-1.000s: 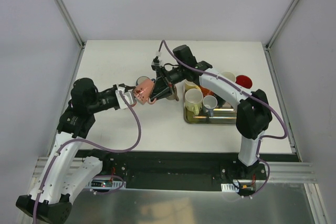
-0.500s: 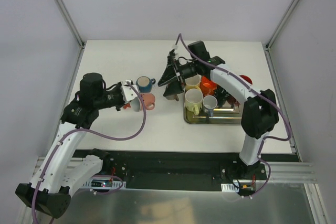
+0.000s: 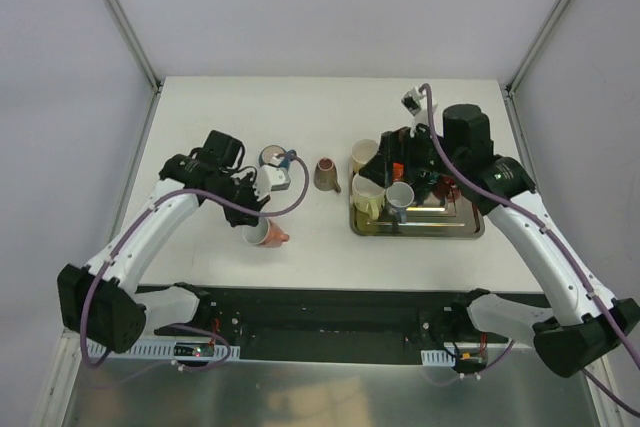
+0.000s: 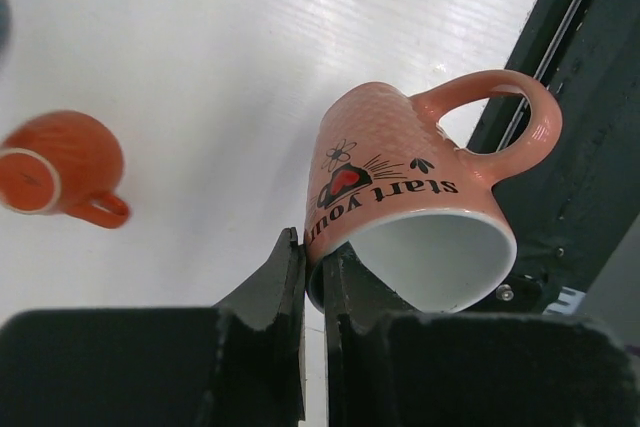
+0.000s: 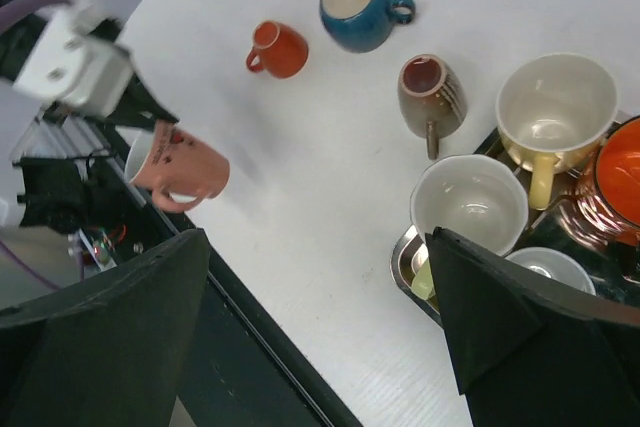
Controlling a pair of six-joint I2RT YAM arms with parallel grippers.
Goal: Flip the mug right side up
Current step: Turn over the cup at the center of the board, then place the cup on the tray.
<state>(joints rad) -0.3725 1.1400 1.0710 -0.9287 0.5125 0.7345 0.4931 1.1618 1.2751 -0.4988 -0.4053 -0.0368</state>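
The pink mug hangs in my left pincer, whose jaws are nipped shut on one thin strip of its wall at the rim. It is tilted, mouth partly sideways, handle pointing away from me, close to the near edge of the tabletop and left of its middle. Whether its base touches the surface I cannot tell.

That grip is my worry. I hold only the rim (glazed, so probably slick), and the body's weight sits well off to one side of the jaws. As I finish turning it upright, I judge it could swivel between my pads or slide out. So close to the near edge, a slip might send it onto the black rail rather than back onto the white surface. If I let go while it leans, it may tip over.

For room, I would carry it a little toward the far edge before setting it down. There is bare surface there, but a small orange cup stands near, with a blue mug beyond it and a brown mug toward the middle. My right pincer hangs wide apart and empty above the tray of cups on the right side, well apart from me.
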